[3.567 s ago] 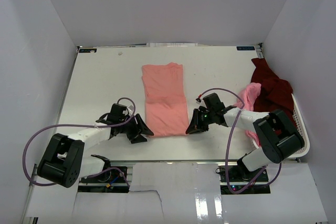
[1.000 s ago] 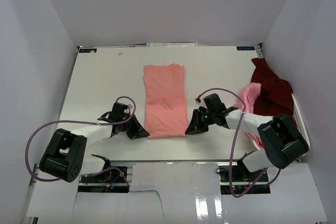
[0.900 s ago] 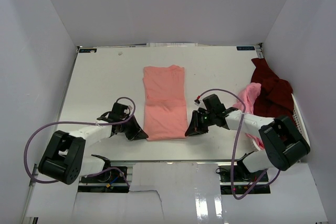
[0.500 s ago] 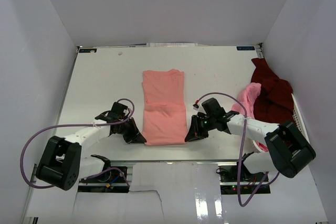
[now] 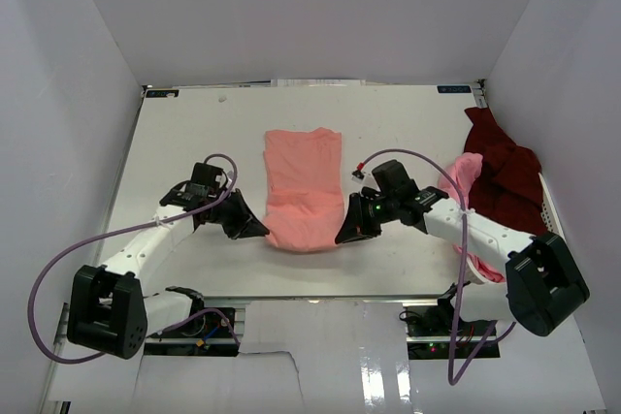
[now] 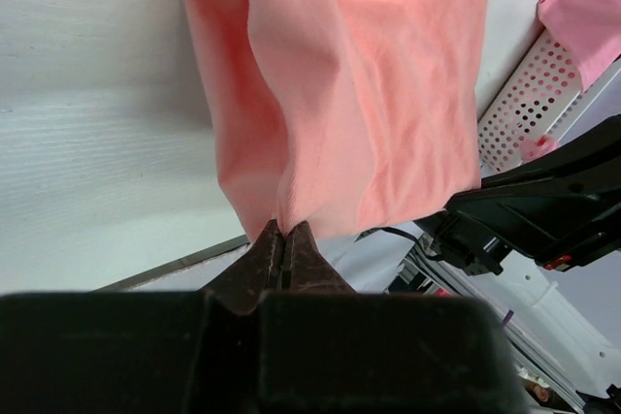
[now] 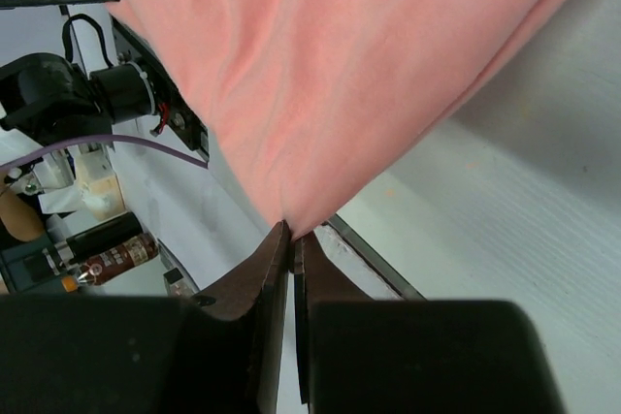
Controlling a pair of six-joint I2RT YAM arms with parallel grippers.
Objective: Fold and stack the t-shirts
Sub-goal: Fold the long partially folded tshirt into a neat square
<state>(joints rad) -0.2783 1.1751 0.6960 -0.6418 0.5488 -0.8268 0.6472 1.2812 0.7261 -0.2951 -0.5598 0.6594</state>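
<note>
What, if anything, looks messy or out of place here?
The maroon t-shirt and lighter pink t-shirt lie crumpled in a heap, spilling over the rim of the white basket onto the table. The salmon-pink t-shirt looks rumpled only because the left gripper and right gripper pinch its near corners, mid-fold.

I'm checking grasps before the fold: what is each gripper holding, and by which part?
Both hold the salmon-pink t-shirt: the left gripper pinches its near left corner, the right gripper its near right corner.
</note>
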